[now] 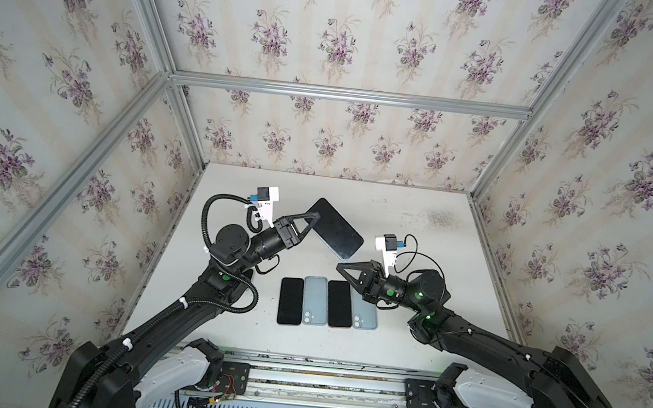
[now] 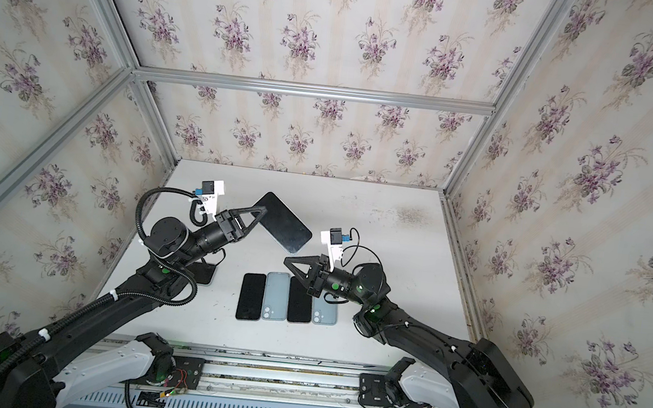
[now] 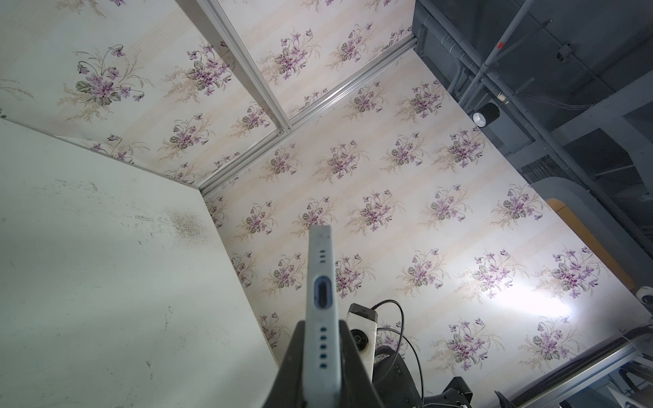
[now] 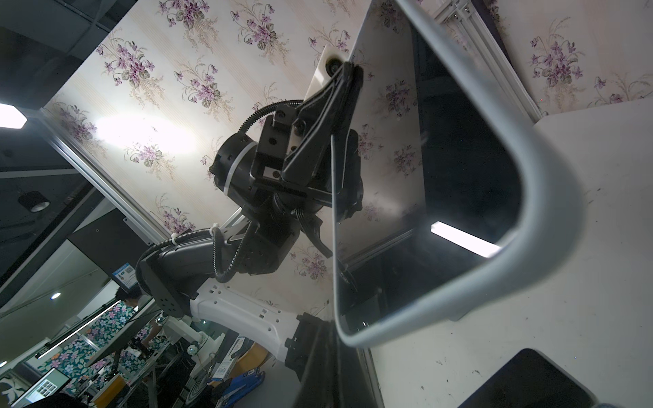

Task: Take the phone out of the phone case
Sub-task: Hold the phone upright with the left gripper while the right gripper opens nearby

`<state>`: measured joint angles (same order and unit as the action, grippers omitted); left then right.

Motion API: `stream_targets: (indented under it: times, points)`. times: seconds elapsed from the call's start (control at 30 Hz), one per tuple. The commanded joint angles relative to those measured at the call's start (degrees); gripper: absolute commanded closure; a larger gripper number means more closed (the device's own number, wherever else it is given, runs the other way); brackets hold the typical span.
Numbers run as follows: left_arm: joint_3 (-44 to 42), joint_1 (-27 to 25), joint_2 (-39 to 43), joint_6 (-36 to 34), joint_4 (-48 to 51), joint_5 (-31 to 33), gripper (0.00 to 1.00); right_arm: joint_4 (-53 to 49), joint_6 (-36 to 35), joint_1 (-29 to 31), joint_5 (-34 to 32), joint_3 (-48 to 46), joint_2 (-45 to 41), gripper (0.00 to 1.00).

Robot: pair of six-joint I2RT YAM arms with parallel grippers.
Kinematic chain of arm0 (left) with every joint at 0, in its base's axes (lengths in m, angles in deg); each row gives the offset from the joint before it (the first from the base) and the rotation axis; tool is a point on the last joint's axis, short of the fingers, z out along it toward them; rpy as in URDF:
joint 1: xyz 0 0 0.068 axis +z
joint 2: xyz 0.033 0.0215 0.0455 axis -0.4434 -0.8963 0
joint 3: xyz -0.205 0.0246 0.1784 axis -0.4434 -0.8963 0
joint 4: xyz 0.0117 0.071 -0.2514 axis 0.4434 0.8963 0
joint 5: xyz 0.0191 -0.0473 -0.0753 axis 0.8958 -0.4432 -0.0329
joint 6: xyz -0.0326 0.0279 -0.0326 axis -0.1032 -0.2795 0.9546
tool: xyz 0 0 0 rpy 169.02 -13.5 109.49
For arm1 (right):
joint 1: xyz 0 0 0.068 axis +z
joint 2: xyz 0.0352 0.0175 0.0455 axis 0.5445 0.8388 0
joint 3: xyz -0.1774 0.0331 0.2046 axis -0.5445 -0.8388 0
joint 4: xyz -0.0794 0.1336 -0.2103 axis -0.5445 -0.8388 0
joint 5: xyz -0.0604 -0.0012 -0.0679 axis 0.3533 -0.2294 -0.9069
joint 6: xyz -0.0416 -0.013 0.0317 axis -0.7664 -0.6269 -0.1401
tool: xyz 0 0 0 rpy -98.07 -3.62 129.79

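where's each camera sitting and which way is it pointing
Top views: high at the front, looking down on the table; left arm, right arm show.
Left wrist: behind its fingers, looking along the held phone toward a wall.
Right wrist: low, looking up at the phone's screen and left arm.
Shared: every view shows the phone.

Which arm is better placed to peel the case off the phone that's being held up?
Right. The left gripper is shut on one end of the cased phone, holding it up, so it is occupied. The right gripper is empty and shut, close to the phone's free end.
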<state>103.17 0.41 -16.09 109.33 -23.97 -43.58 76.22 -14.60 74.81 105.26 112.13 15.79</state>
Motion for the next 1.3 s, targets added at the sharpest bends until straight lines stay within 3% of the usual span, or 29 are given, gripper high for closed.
stream_targets:
  times: [0.0, 0.13, 0.23, 0.3, 0.4, 0.53, 0.6, 0.7, 0.97, 1.27]
  points:
    - [1.3, -0.1, 0.0, 1.4, -3.3, -2.2, 1.00, 1.9, -5.1, 0.0, 2.7, -0.1, 0.0, 1.00]
    - [2.7, -0.1, 0.0, 2.3, -1.2, -4.5, 1.00, -11.4, -17.4, 0.0, 1.7, 1.5, -2.1, 1.00]
    - [3.8, -0.2, 0.0, 2.6, 0.5, -6.4, 1.00, -20.5, -27.9, 0.0, -2.6, 2.2, -4.3, 1.00]
    - [4.3, -0.4, 0.0, 2.5, 1.3, -7.4, 1.00, -22.0, -33.0, 0.0, -5.6, 1.5, -6.0, 1.00]
    - [4.5, -0.5, 0.9, 0.7, 3.4, -7.1, 1.00, -22.4, -34.8, 0.0, -6.1, 0.8, -8.7, 1.00]
    - [4.5, -0.5, 1.5, -0.9, 3.2, -6.4, 1.00, -21.3, -29.8, 0.0, -3.0, 0.0, -10.5, 0.57]
    - [4.2, -0.5, 1.4, -0.9, 1.8, -6.1, 1.00, -17.0, -25.5, -0.1, -0.9, -1.3, -10.9, 0.42]
    - [3.9, -0.5, 1.5, -1.4, 0.2, -5.9, 1.00, -12.1, -19.5, 0.0, 1.2, -2.1, -11.3, 0.33]
    - [2.4, -0.5, 1.6, -1.3, -3.8, -5.8, 1.00, -1.5, -9.2, 0.0, 4.1, -1.0, -9.1, 0.34]
    - [1.6, -0.5, 2.2, -1.1, -5.0, -5.8, 1.00, 3.9, -5.0, -0.1, 5.0, 0.8, -5.0, 0.48]
